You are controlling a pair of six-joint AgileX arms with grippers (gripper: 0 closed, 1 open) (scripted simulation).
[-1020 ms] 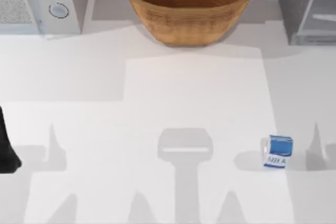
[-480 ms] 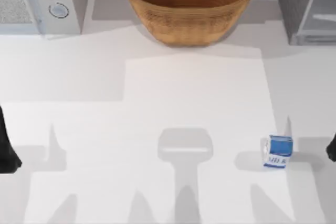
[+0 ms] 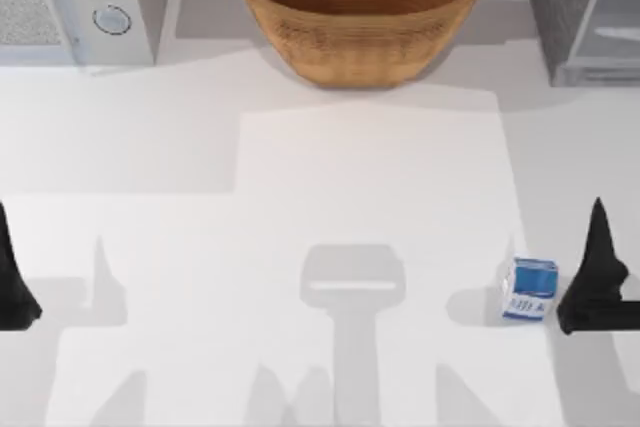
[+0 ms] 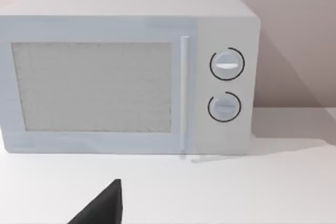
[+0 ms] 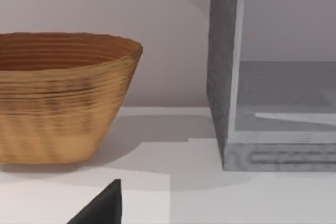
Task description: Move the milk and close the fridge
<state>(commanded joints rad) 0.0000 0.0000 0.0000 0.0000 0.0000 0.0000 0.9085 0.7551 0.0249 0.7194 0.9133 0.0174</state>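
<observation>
At the table's left edge the left gripper (image 3: pixel 14 277) sits parked; whether its fingers are spread or closed cannot be told. A microwave (image 3: pixel 75 2) stands far left, a basket (image 3: pixel 360 12) far centre. The milk (image 3: pixel 528 290) stands upright near right, its blue lettering probably reading "MILK", though blurred. It looks light and stiff-sided, best pinched across its flat sides below the blue top. The right gripper (image 3: pixel 592 282) is just beside it; its finger state is unclear. The fridge (image 3: pixel 585 12) stands far right.
</observation>
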